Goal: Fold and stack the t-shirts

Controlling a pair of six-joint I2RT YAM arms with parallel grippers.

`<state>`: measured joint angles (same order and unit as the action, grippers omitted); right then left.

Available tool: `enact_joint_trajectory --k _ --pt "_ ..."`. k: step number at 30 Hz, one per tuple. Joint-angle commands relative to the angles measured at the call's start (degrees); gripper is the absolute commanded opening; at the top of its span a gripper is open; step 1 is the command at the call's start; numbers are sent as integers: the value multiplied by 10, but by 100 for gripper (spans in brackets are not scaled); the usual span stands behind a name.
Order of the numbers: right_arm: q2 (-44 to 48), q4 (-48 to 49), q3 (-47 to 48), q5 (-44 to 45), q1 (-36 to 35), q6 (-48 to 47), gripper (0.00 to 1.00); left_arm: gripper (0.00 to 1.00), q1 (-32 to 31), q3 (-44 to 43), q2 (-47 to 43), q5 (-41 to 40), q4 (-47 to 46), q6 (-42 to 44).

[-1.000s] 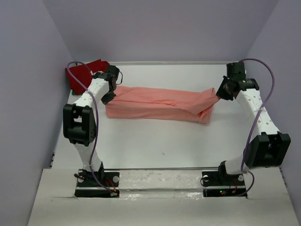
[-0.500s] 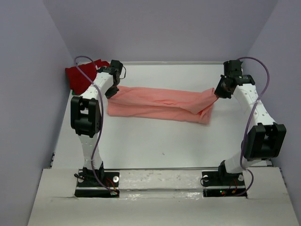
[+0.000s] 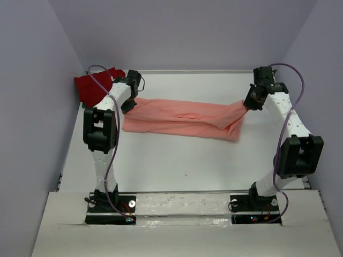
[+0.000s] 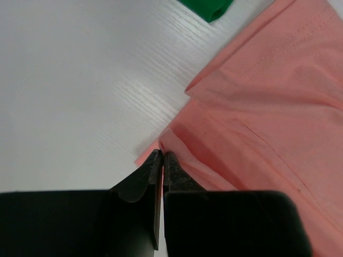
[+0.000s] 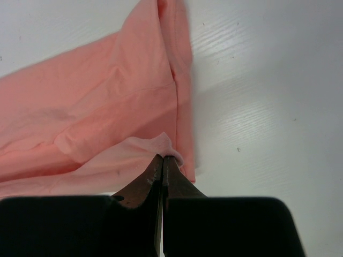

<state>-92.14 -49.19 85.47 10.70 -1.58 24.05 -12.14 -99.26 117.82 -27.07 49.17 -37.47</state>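
The salmon-pink t-shirt [image 3: 182, 118] lies folded into a long strip across the middle of the table, stretched between both arms. My left gripper [image 3: 129, 105] pinches its left end; in the left wrist view the jaws [image 4: 162, 154] stand almost together on a cloth edge of the pink shirt [image 4: 268, 107]. My right gripper [image 3: 247, 105] is shut on a raised corner of the right end [image 5: 162, 157], lifting the pink cloth [image 5: 107, 107] slightly. A dark red t-shirt [image 3: 94, 88] sits at the back left corner. A green t-shirt [image 4: 209, 8] peeks in at the top of the left wrist view.
Purple walls enclose the white table [image 3: 177, 160] on the left, back and right. The dark red shirt sits close behind my left arm.
Both arms have shifted slightly toward the back wall, the left elbow swinging right and up. The pink strip stays stretched between the grippers, and its left end has moved a little farther back.
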Motion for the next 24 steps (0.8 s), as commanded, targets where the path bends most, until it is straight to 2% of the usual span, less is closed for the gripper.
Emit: enact_joint_trajectory --k 1,5,6,7,9,16,24 --pt "-5 13 27 3 -3 -9 0 12 5 -29 20 -13 13 10" --pt "-11 17 27 -2 -3 -16 0 16 7 -43 27 -15 14 10" --pt "-15 20 28 -5 -3 -17 0 40 7 -44 27 -19 14 9" --pt "-16 21 28 -3 -3 -17 0 59 8 -49 29 -22 15 9" --pt "-22 23 27 -9 -9 -20 0 83 7 -50 26 -30 17 6" --pt "-30 33 23 -13 -14 -24 0 92 3 -34 -19 -58 -1 13" --pt "-45 44 37 -16 -14 -37 0 93 -45 -19 -82 -118 4 10"
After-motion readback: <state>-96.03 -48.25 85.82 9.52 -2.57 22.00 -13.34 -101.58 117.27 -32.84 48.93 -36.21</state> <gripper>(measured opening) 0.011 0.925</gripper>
